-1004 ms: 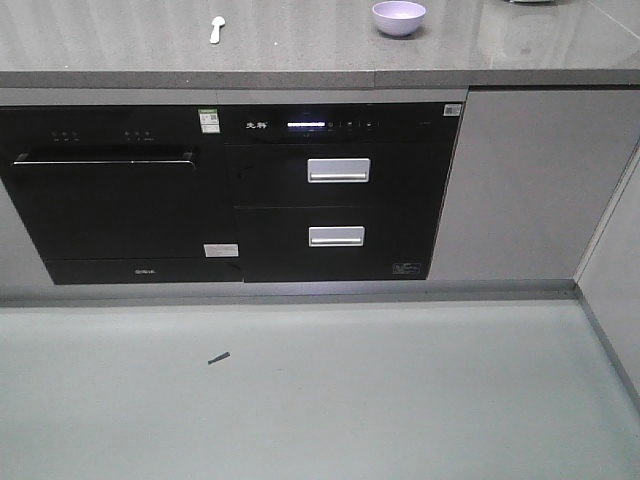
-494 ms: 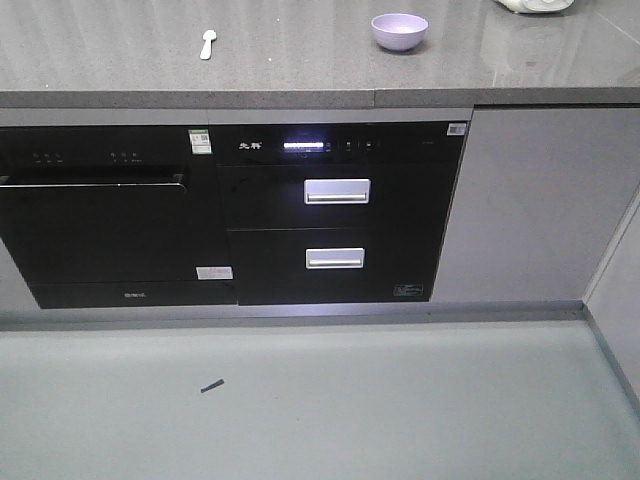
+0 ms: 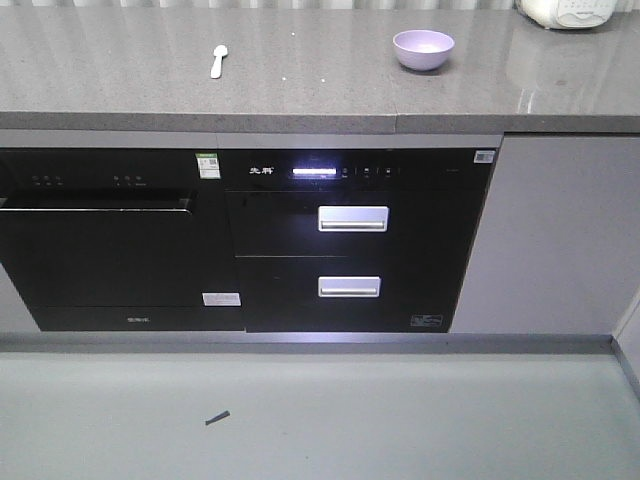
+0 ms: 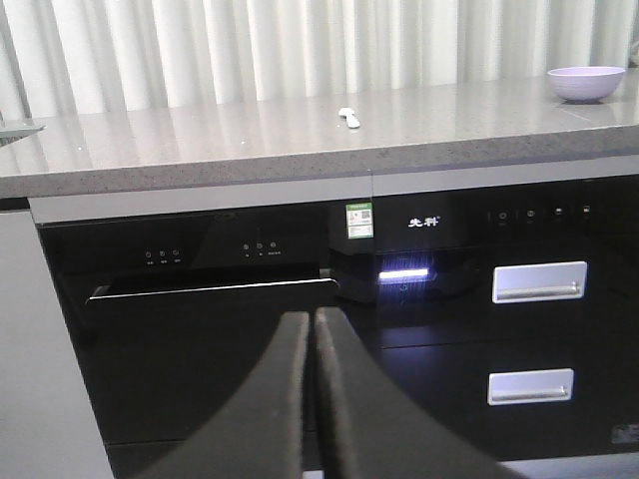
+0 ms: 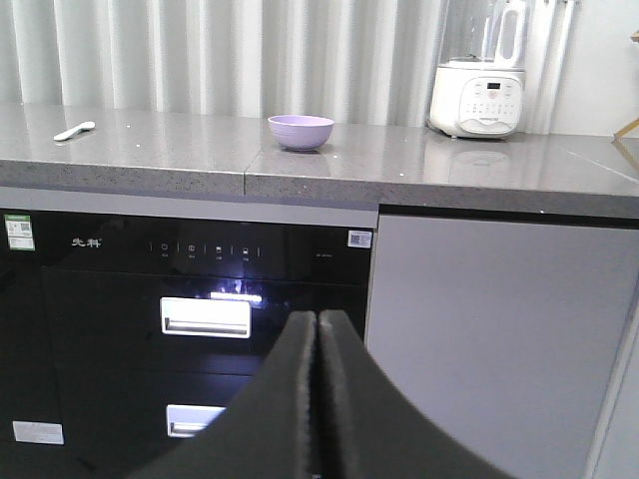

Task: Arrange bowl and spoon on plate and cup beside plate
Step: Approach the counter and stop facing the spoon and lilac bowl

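The bowl (image 3: 423,49) is shown top right of centre in the front view and the spoon (image 3: 217,60) at upper left, well apart on the grey countertop (image 3: 300,95). The left gripper (image 4: 311,327) and right gripper (image 5: 318,327) are seen at bottom centre of their wrist views, fingers pressed together on nothing.

Legible only: white brand mark (image 5: 85,242) on the drawer unit's control panel (image 5: 290,245), mid-left of frame, two Chinese characters, looks like 先科. Green-and-white sticker (image 3: 208,165) with QR code, top right corner of the left black appliance (image 3: 100,250): too small to read. Same for white label (image 3: 221,299) low on that appliance, QR tag (image 3: 485,156) at panel's right end, fine print (image 3: 427,321) at lower right, keypad (image 5: 491,100) on white countertop appliance (image 5: 449,115).
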You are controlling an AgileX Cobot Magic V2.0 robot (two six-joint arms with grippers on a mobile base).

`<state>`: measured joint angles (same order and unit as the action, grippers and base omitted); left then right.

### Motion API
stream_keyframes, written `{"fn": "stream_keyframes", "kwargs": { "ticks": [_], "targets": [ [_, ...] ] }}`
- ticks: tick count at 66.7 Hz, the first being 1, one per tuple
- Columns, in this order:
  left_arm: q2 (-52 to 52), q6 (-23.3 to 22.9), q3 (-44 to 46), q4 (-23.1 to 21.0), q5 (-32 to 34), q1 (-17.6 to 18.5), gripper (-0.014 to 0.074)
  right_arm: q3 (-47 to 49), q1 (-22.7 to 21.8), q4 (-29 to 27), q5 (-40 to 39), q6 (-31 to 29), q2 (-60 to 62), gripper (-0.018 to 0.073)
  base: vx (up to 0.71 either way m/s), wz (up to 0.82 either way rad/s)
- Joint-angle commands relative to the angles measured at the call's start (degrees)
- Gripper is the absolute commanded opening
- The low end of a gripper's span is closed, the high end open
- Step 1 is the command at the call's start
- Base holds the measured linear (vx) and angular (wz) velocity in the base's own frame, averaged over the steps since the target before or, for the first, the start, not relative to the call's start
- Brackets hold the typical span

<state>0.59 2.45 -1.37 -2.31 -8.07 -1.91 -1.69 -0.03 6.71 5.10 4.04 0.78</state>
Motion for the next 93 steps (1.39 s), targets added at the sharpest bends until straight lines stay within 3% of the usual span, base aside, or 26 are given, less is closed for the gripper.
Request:
{"fn": "stream_keyframes", "kwargs": {
  "ticks": [1,93],
  "targets": [
    [0.86,-0.52,1.07,-0.05,3.96,0.29,-0.0006,-0.43,-0.26,0.33,-4.03,-0.21,0.33,-0.0006,0.23,0.07],
    [0.86,-0.52,1.07,-0.05,3.96,0.29,-0.0006,-0.43,-0.26,0.33,-4.03,-0.21,0.33,-0.0006,0.17,-0.02]
  ]
}}
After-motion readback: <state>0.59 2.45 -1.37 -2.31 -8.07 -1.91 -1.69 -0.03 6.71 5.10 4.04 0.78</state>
